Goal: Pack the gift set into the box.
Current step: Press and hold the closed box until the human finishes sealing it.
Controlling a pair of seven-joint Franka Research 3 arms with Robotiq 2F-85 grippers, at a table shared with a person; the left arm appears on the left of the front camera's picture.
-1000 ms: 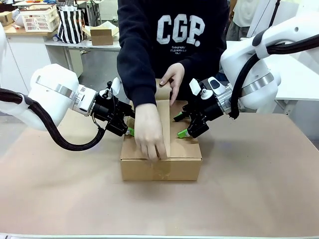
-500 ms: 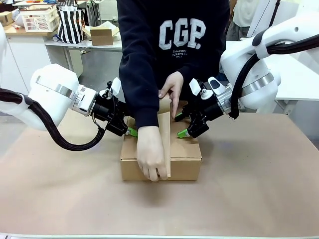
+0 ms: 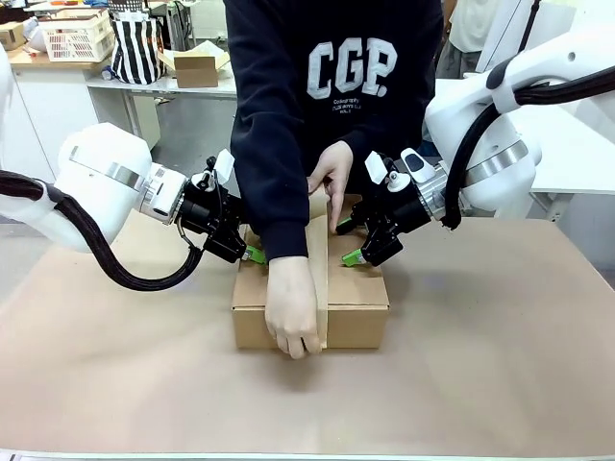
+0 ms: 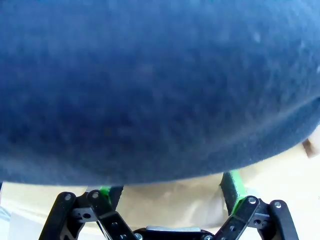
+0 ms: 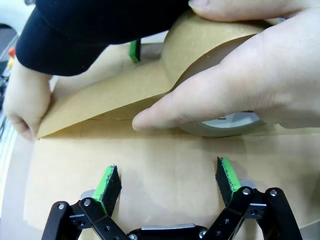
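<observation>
Looking across the table, I see the box (image 3: 356, 312) sitting closed at its middle between my two arms, while the person pulls a strip of brown tape (image 5: 107, 102) from a tape roll (image 5: 215, 55) along the top seam — one hand (image 3: 293, 312) pressing the strip's end over the near edge, the other hand (image 3: 332, 173) holding the roll at the far side. My left gripper (image 3: 245, 252) rests at the box's left top edge, jaws wide with nothing between them, a dark sleeve (image 4: 160, 85) just ahead of it. My right gripper (image 5: 167, 187) hovers over the right flap — also spread wide and empty.

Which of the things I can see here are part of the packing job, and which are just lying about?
Part of the job:
- large brown cardboard box
- roll of brown paper tape
- person's hands
- both open end effectors

Lying about:
- white plastic basket
- black-and-white striped bag
- small brown carton
</observation>
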